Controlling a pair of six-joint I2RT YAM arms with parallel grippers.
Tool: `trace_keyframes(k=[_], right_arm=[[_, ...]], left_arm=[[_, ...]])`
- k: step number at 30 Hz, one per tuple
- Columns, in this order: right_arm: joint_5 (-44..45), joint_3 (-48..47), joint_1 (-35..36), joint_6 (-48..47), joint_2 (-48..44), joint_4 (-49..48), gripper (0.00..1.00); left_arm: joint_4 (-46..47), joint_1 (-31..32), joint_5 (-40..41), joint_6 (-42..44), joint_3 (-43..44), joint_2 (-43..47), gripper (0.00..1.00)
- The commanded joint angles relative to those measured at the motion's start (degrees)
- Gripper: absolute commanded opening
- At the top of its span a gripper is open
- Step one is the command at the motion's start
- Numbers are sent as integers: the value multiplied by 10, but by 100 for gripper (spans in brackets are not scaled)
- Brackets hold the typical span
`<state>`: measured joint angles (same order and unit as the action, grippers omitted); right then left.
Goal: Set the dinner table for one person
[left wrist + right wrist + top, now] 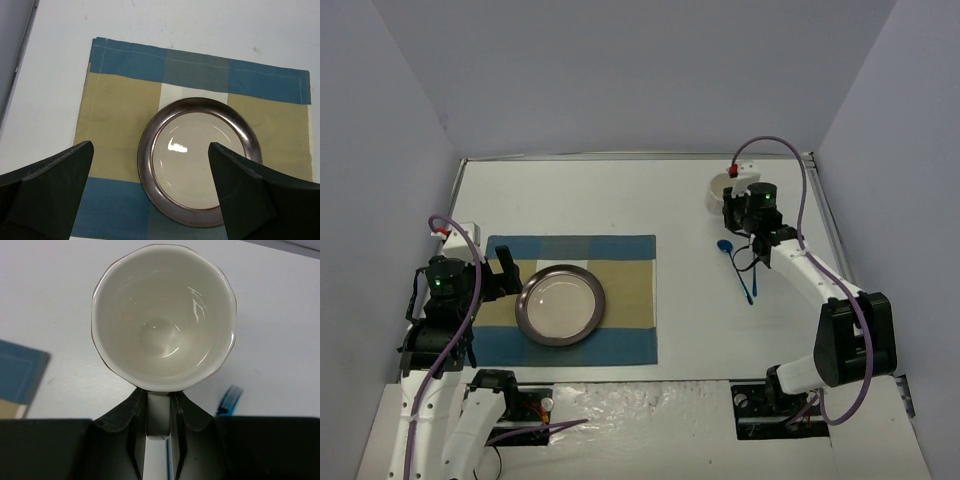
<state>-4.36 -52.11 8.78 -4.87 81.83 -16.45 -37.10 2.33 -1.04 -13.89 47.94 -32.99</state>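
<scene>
A white cup (162, 315) hangs upright in my right gripper (159, 395), which is shut on its handle. In the top view the cup (722, 187) and right gripper (736, 201) are above the white dinner table (620, 195), just beyond a blue spoon (724, 246). A blue fork (753, 288) lies beside the spoon, partly under the arm. A grey-rimmed plate (560, 305) sits on the blue-and-tan placemat (625, 250). My left gripper (508, 272) is open and empty over the plate's left side; its view shows the plate (200, 155) between the fingers.
Grey walls enclose the table at the back and both sides. A blurred blue utensil end (229, 400) shows under the cup, and the placemat corner (20, 372) at the left of the right wrist view.
</scene>
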Motion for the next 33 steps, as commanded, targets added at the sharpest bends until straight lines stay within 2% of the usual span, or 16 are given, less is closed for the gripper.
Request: trace_keyframes(k=[1, 6, 14, 22, 33], right_arm=[[-82, -55, 78, -18, -16, -61, 0], [-109, -85, 162, -34, 15, -26, 0], [-140, -95, 241, -66, 64, -23, 0], [-130, -112, 259, -83, 104, -20, 0], [-115, -113, 267, -79, 110, -31, 0]], left_arm=[[26, 3, 5, 3, 6, -9, 97], [26, 2, 5, 2, 5, -8, 97], [27, 2, 4, 3, 4, -9, 97], [27, 1, 4, 2, 4, -11, 97], [28, 1, 5, 3, 4, -11, 97]])
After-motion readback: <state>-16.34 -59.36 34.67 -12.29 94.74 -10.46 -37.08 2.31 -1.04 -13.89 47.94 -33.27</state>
